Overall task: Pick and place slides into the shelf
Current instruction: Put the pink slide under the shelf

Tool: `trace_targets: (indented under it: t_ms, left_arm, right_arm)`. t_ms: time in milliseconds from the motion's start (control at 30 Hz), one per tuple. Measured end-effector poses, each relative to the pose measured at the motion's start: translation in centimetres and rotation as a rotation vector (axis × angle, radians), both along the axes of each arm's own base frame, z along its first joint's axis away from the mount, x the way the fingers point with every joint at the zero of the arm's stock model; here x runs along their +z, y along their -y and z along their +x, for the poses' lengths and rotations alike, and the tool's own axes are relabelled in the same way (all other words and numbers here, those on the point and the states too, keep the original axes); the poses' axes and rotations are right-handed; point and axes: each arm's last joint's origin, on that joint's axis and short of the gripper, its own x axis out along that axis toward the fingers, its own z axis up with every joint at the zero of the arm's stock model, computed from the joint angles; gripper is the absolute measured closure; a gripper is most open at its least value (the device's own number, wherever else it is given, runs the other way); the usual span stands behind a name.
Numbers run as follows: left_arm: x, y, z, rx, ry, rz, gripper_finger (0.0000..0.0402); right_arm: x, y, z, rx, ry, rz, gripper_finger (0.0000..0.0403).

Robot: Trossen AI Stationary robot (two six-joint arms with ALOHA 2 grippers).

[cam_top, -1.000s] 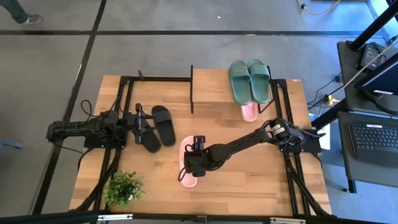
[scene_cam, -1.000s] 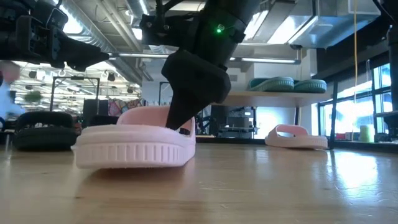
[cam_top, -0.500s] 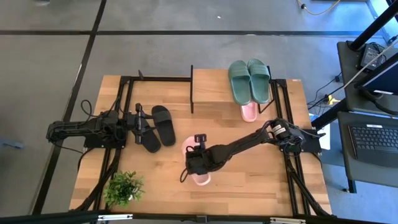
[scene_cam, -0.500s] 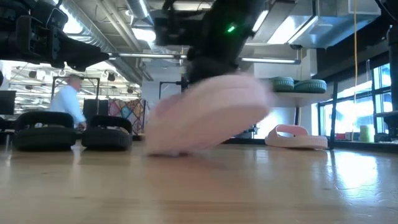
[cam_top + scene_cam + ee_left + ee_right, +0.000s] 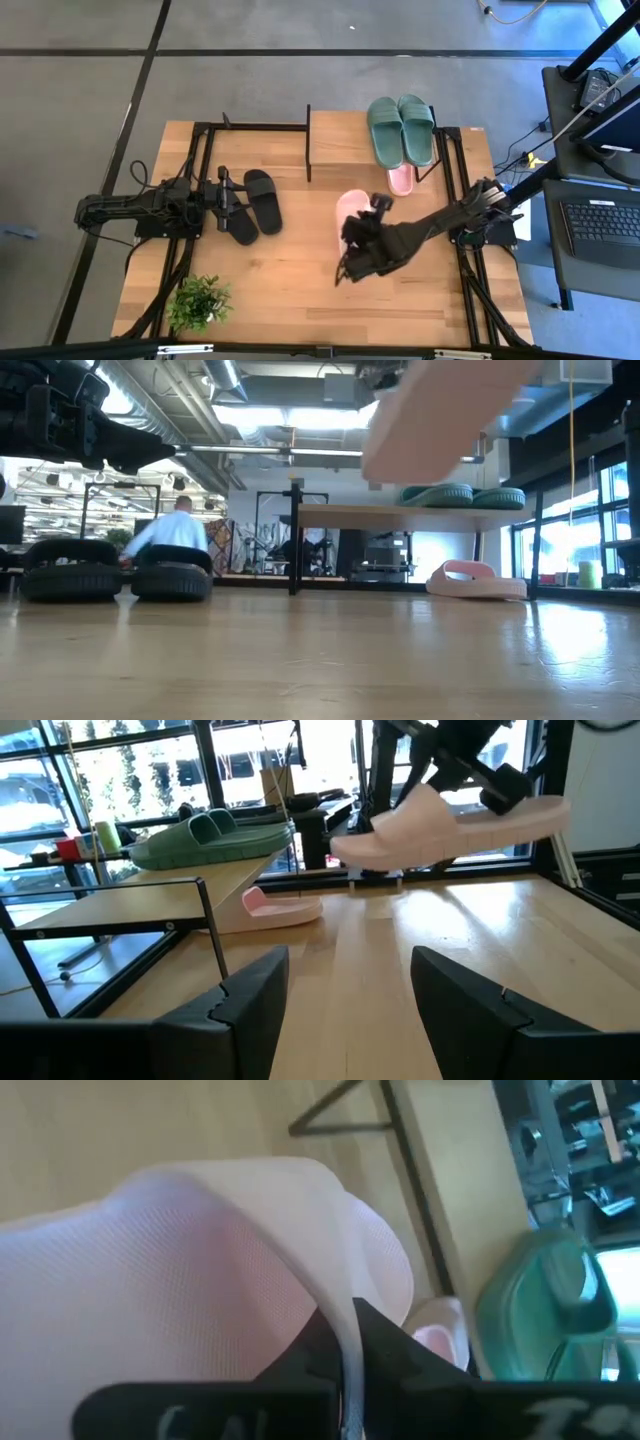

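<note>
Holding pink slide [image 5: 352,208] off the table [image 5: 270,290], right hand [image 5: 362,232] clamped on its strap; left hand [image 5: 232,196] apart over black slides [image 5: 252,205].

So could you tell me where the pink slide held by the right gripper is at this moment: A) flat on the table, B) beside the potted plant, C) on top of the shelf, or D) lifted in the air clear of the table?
D: the right gripper is shut on the pink slide, and the left wrist view shows it hanging clear above the table, short of the shelf.
</note>
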Motion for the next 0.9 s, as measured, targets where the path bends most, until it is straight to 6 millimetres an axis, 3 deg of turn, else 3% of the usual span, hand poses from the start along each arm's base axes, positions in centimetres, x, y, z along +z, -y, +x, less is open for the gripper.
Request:
trace_targets:
  t_ms: [167,333,500,633,900]
  left_arm:
    - [0.0,0.0,0.0,0.0,0.0,0.0,0.0198]
    - [0.0,0.0,0.0,0.001,0.0,0.001,0.0198]
    - [0.0,0.0,0.0,0.0,0.0,0.001,0.0198]
    - [0.0,0.0,0.0,0.0,0.0,0.001,0.0198]
    - [0.0,0.0,0.0,0.001,0.0,0.002,0.0198]
  right_arm:
    - [-4.1,0.1,-2.2,-0.074,-0.024,-0.081,0.039]
    - [-8.9,1.7,-4.6,-0.152,-0.1,-0.171,0.039]
    - [-11.8,3.5,-6.3,-0.202,-0.118,-0.192,0.039]
    - [-12.5,4.7,-7.2,-0.151,-0.056,-0.124,0.039]
    - [-11.8,7.5,-9.5,-0.068,0.059,-0.02,0.039]
